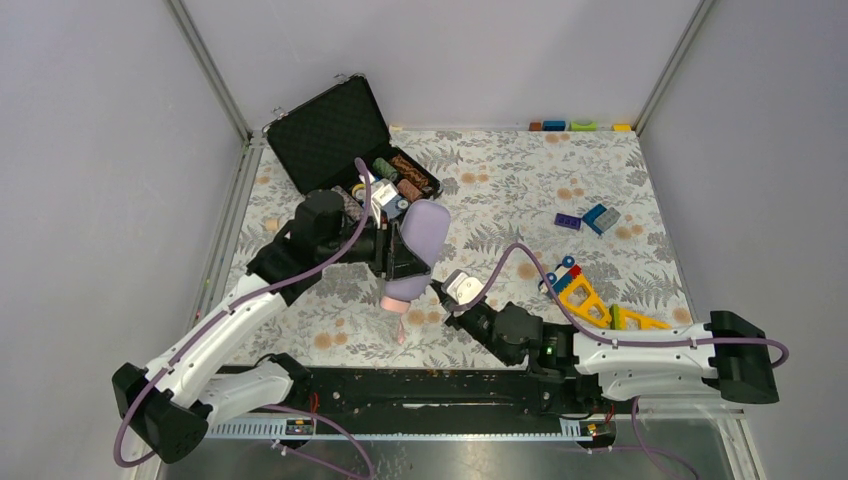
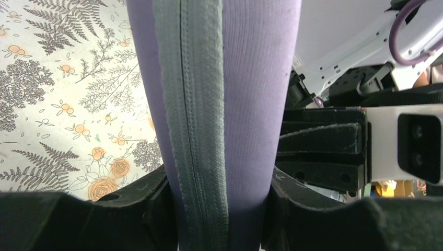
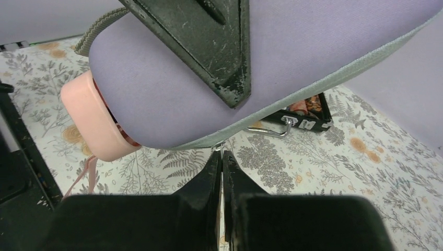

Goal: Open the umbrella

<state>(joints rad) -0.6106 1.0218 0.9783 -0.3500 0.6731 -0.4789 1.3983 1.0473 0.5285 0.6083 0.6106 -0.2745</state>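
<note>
One umbrella [image 1: 396, 291], sleeved, handle [image 3: 91, 120] toward six o'clock. Left gripper [image 2: 222, 209] jaws clamped on sleeve [image 2: 251, 78]; right gripper [image 3: 222, 162] jaws together at zip pull [image 3: 218, 148]. Next, probably: unzip.

- Bright, even, diffuse light; shadows faint and soft.
- Top view sharp throughout.
- Wrist views: sleeve [image 2: 256, 78] very close, slightly soft; foreground dark.
</note>
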